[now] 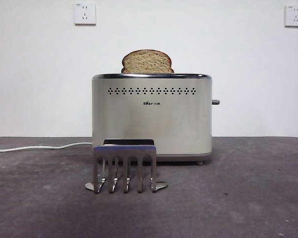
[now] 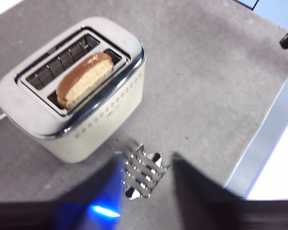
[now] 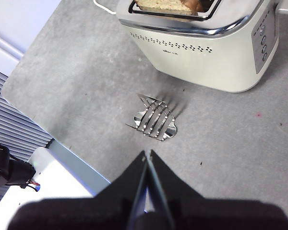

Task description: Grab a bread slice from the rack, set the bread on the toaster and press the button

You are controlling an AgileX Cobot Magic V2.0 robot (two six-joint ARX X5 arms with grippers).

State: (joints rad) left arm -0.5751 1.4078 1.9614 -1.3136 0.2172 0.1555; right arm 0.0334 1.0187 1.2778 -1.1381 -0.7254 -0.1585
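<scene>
The left gripper (image 2: 146, 177), two black jaws standing spread and grasping nothing, is hovering high above the table, over the empty rack. The right gripper (image 3: 147, 160) is also waiting aloft, its two black jaws pressed together with nothing between them. Neither gripper is appearing in the front view.

Beneath both grippers, the small shiny silver metal rack (image 1: 125, 166) with its comb-like row of prongs is standing on the grey table (image 1: 248, 198), just in front of the toaster and carrying no bread.

The boxy cream-beige toaster (image 1: 151, 119) with the chrome top rim is sitting behind the rack. The large tan wholegrain slice of bread (image 1: 147, 62), seeded and dark-crusted, is standing upright in one of the toaster's slots, its domed top projecting above the rim.

The small dark grey lever button (image 1: 215, 102) is protruding from the toaster's narrow end. Judged from the raised slice, pick-up and insertion are complete; pressing the button is remaining.
</scene>
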